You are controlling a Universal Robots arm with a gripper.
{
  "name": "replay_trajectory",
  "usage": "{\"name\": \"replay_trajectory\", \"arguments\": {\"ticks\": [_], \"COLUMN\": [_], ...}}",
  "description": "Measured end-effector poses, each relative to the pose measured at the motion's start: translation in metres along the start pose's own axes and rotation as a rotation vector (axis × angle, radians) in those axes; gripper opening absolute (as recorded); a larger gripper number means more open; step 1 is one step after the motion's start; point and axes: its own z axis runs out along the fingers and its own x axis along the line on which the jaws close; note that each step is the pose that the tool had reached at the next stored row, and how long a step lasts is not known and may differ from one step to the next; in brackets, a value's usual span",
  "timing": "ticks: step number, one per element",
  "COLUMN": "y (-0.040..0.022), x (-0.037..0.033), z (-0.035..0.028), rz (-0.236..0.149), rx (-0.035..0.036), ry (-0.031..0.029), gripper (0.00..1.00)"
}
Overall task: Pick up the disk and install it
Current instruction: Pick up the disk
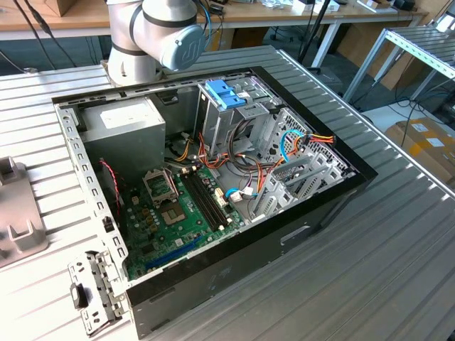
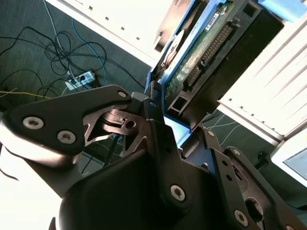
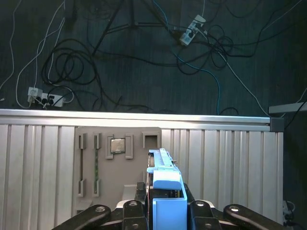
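Note:
My gripper (image 3: pixel 165 207) is shut on the disk (image 3: pixel 164 184), which I see edge-on in the first wrist view, standing in its light-blue plastic frame between the black fingers. The second wrist view shows the disk (image 2: pixel 204 45) from its underside, with a green circuit board, a black connector row and the blue frame along one edge. There the gripper (image 2: pixel 169 130) clamps its near end. The disk hangs in the air above the ribbed metal table (image 3: pixel 230 163), close to the table's edge.
The open computer case (image 1: pixel 213 177) lies on the table with a motherboard (image 1: pixel 178 213), a grey power supply box (image 1: pixel 128 124) and a drive cage with blue tabs (image 1: pixel 224 92). A grey parts fixture (image 3: pixel 117 163) with a chip lies below the gripper. Cables cover the floor (image 3: pixel 120 57).

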Motion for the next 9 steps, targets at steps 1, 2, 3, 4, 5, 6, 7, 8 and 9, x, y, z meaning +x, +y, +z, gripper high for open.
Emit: {"name": "replay_trajectory", "arguments": {"ticks": [1,2,3,4,5,6,7,8,9], "y": [-0.0004,-0.0007,-0.0014,-0.0021,-0.0028,-0.0033,-0.0038,-0.0044,-0.0048], "x": [0.0000,0.0001,0.0002,0.0003,0.0004,0.0004,0.0005,0.0005,0.0005], "z": [0.0000,0.0000,-0.0001,-0.0001,-0.0001,-0.0002,-0.0002,-0.0002,-0.0002], "rz": [0.000,0.000,0.000,0.000,0.000,0.000,0.000,0.000,0.000], "rx": [0.0000,0.0001,0.0000,0.0000,0.0000,0.0000,-0.0001,0.0000,0.0001], "ry": [0.0000,0.0000,0.0000,0.0000,0.0000,0.0000,0.0000,0.0000,-0.0001], "gripper": [0.37,0.37,0.37,0.37,0.37,0.37,0.37,0.37,0.37]}}
